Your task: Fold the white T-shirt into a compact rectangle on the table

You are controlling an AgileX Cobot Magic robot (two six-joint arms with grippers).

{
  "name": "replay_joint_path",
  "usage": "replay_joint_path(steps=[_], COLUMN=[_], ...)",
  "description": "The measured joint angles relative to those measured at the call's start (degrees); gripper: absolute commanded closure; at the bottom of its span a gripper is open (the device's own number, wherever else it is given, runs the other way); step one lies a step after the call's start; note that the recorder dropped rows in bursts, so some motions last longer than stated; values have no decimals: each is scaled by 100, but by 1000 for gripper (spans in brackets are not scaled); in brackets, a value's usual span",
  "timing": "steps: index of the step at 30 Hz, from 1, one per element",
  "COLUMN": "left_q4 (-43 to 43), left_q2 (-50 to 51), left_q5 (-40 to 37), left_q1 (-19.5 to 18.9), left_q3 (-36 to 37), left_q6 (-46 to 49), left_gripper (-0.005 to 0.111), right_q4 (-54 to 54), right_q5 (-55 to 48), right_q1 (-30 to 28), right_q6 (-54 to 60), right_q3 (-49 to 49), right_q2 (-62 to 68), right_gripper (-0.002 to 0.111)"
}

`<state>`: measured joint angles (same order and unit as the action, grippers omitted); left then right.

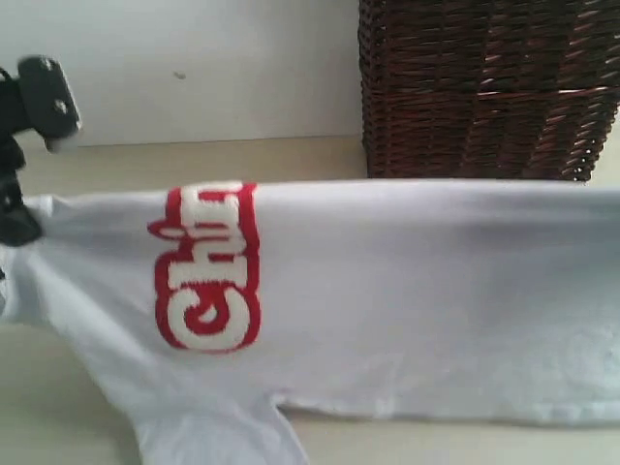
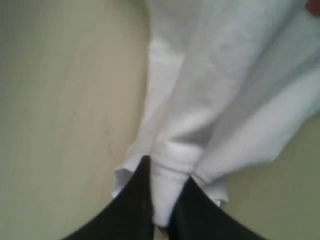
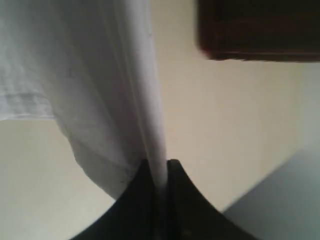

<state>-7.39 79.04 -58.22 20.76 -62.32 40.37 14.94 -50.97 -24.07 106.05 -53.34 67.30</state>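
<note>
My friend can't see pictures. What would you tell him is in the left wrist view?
The left gripper is shut on a bunched fold of the white T-shirt. The cloth spreads away from the black jaws in soft folds, with the cream table behind it.

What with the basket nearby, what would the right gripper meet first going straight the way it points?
The white T-shirt it grips, then probably the table; the basket seems off to the side.

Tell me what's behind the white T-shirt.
A dark wicker basket rises behind the white T-shirt. The cloth covers much of the table directly behind it.
</note>
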Motion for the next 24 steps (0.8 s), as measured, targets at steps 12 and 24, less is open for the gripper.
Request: replay_joint_path(steps=[12, 24], left_q4=[-117, 1042], left_q2=[-2063, -3833], left_q5=[-469, -1071], left_q1=[-19, -32], left_q3=[-1430, -1472], left_q6=[-101, 267], left_gripper=[107, 107], right_q4=[902, 902], right_q5=[-1603, -1922], right_q1=[-24, -24], right_q6=[-539, -1241], right_q3=[-932, -932], right_q2=[-1946, -2992], right_gripper=[108, 108])
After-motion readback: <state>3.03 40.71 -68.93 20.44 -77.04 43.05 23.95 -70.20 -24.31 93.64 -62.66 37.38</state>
